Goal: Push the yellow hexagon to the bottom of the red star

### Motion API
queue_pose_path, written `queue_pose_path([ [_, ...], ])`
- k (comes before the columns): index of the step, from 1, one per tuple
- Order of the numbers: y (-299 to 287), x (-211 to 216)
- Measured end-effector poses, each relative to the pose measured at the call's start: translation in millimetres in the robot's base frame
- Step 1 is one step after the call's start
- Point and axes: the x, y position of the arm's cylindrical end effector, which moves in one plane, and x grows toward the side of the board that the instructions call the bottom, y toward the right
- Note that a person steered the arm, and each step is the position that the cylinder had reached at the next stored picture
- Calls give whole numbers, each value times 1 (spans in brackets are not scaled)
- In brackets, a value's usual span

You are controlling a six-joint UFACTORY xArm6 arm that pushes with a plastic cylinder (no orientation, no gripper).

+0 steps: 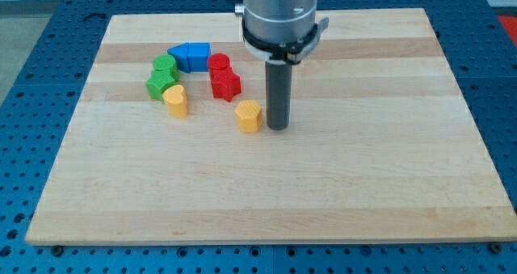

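Camera view: my tip (278, 127) is seen lowered to the wooden board (388, 177), bare, nothing clamped; the yellow hexagon (249, 115) is found just beside it at the view's left, below and right of the red star (224, 84).

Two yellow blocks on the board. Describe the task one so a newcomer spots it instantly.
Start at the dark rod hanging over the wooden board; my tip rests at mid-board. The yellow hexagon sits right beside it, on the view's left. Unlike the other yellow block, beside the green blocks, it stands alone below the red star.
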Motion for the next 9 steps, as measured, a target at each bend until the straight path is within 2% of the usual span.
queue_pose_path([
  [1, -6, 15],
  [9, -54, -31],
])
